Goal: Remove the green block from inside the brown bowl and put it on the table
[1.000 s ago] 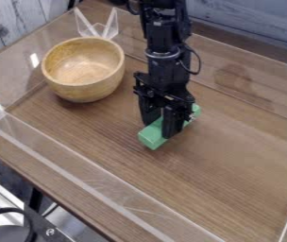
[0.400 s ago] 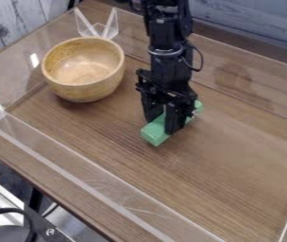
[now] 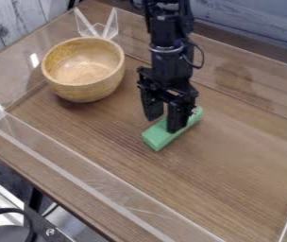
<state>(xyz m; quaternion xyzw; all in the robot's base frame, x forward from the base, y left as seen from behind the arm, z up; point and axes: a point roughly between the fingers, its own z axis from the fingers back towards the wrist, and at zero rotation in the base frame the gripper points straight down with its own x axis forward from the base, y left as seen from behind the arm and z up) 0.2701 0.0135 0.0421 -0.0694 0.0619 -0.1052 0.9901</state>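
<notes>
Black robot gripper [image 3: 168,115] at frame centre, jaws now spread, nothing gripped. Small bright green rectangular block [image 3: 173,131] lies flat on brown wood-grain table [image 3: 234,180], right under fingertips, slanted lower left to upper right. A moment ago jaws were pinched on block, its end tipped up; now released, settled. Round tan wooden bowl [image 3: 83,68] upper left, empty, well apart. Placement looks done; retreat remains.

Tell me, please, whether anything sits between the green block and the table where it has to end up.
Nothing visible does. The green block lies flat on the table, outside the bowl, which looks empty. The gripper stands right over the block with its jaws spread apart.
</notes>
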